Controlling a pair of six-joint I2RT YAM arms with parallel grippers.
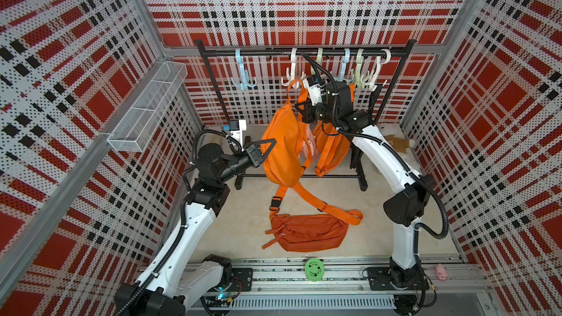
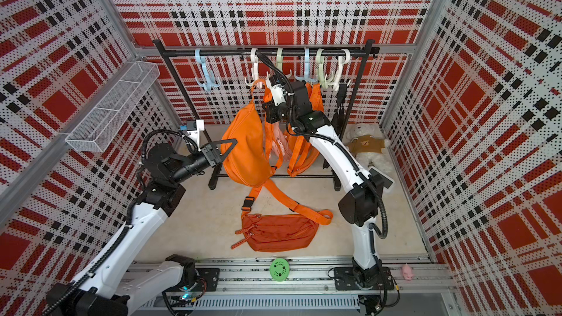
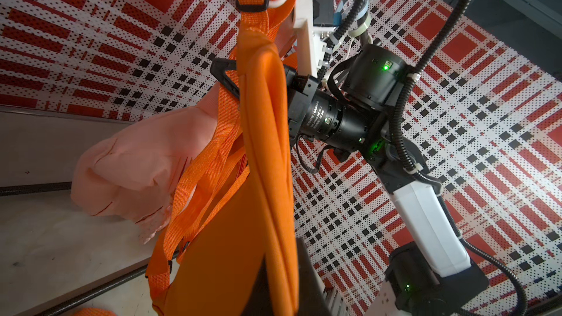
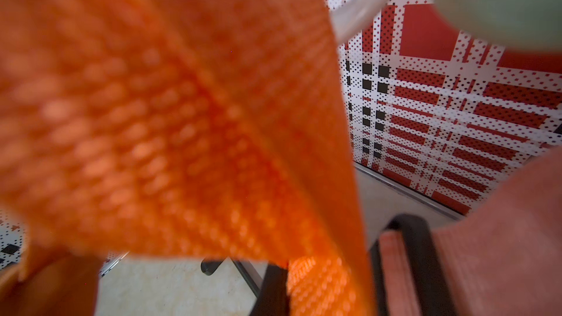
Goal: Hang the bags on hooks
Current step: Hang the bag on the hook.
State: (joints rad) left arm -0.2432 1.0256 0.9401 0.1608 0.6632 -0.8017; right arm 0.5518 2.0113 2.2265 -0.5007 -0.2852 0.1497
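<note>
Your left gripper [image 1: 272, 142] has its jaws pressed together. Its tip sits right on the side of the bright orange bag [image 1: 279, 147]. I cannot tell if it pinches a bit of the cloth or only touches it.

Closest to you, a darker orange bag [image 1: 307, 232] lies flat on the floor [image 1: 237, 223]. No gripper is holding it.

A little farther back, the bright orange bag is up in the air between your two arms. It is off the floor.

Farther on and higher, your right gripper [image 1: 298, 105] is closed too. It looks like it pinches the strap [image 1: 296, 82] of the bright orange bag. Its wrist view is full of blurry orange strap, very close.

Above that, the strap bends over a prong of the white hook [image 1: 292, 71]. The hook hangs from the black rail [image 1: 267, 52]. So I think the big part is done, because the bag looks hung.

Behind your right arm, another orange bag [image 1: 331, 150] already hangs from the same rail.

Here is what I think is left. Open your grippers one at a time and check that the strap sits on the prong by itself. Then pull your arms away without bumping the bag. The bag on the floor may be a job for after.
</note>
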